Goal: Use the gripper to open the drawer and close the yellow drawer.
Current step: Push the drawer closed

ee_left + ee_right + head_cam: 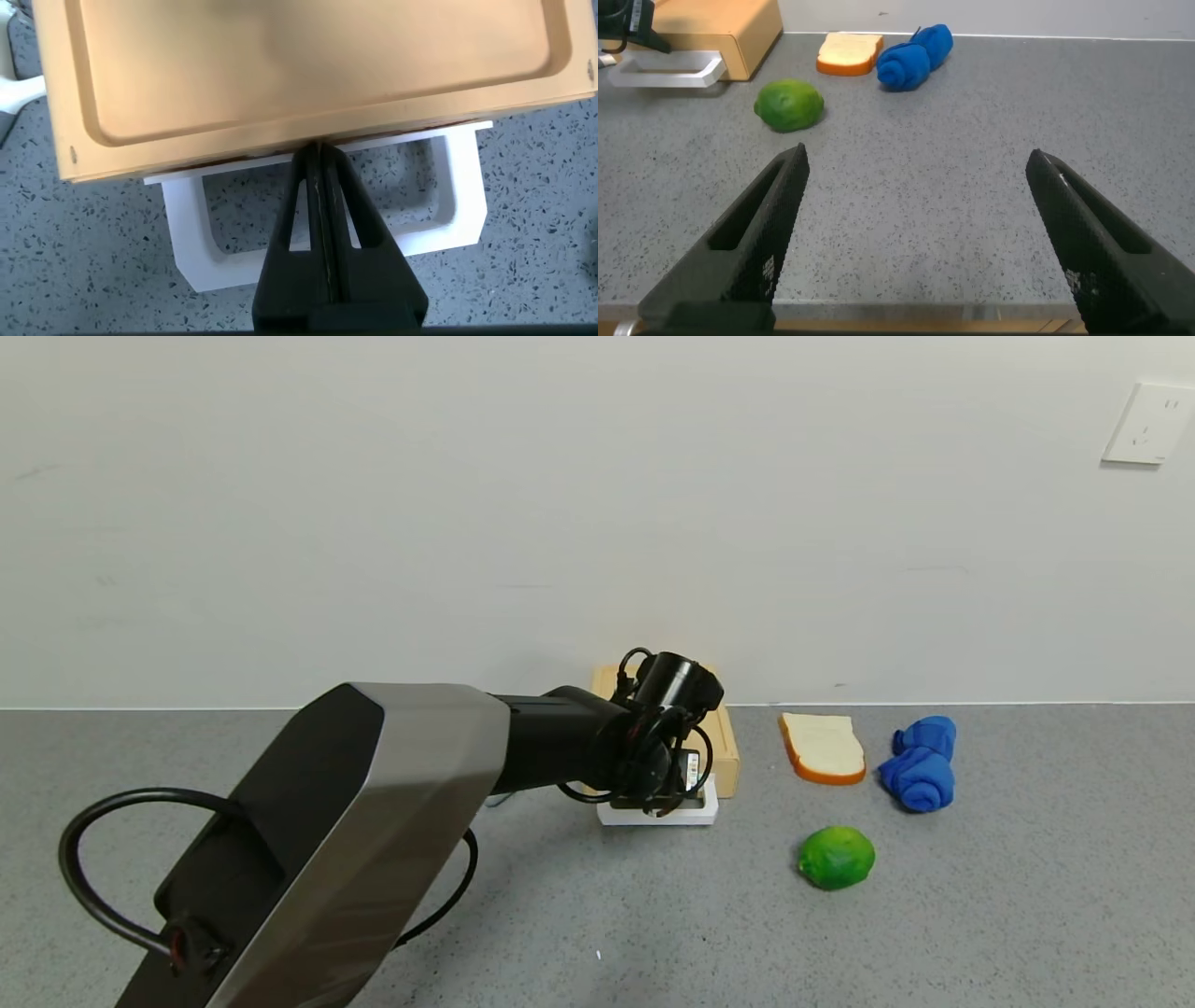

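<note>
My left claw (pixel 320 163) is pressed together, its tip inside the white rectangular loop handle (pixel 458 201) against the front of the flat pale yellow-tan drawer box (pixel 308 65), which sits on the grey speckled table (pixel 1027 896) by the wall. My right claw (pixel 915 243) hovers spread, well apart from the green lime (pixel 836 857).

A speckled grey stone-look worktop (pixel 1027 896) is meeting a plain white wall (pixel 467 504), which is carrying a white socket plate (pixel 1147 424) high above the worktop.
</note>
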`<state>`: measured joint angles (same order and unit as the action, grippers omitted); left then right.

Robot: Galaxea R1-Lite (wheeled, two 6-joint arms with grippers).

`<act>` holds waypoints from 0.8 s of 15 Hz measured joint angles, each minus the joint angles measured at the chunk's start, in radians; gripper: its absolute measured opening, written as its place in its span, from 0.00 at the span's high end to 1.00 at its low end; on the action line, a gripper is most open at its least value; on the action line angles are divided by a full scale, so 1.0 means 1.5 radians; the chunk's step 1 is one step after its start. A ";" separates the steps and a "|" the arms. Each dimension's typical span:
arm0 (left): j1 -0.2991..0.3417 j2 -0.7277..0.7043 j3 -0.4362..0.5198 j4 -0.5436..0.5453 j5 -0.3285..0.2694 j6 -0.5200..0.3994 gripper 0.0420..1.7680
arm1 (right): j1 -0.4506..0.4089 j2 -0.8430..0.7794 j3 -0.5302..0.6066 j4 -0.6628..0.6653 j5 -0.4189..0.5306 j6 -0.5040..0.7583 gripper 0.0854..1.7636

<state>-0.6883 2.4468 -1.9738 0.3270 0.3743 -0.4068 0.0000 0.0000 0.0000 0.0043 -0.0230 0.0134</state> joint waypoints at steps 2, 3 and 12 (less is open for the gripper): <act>-0.002 -0.012 0.002 0.007 0.002 -0.002 0.96 | 0.000 0.000 0.000 0.000 0.000 0.000 0.03; -0.004 -0.020 0.004 0.025 0.002 -0.003 0.96 | 0.000 0.000 0.000 0.000 0.000 0.000 0.03; -0.025 -0.145 0.010 0.231 -0.016 -0.004 0.96 | 0.000 0.000 0.000 0.000 0.000 0.000 0.03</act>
<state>-0.7257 2.2291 -1.9589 0.6730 0.3496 -0.4128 0.0000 0.0000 0.0000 0.0047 -0.0230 0.0138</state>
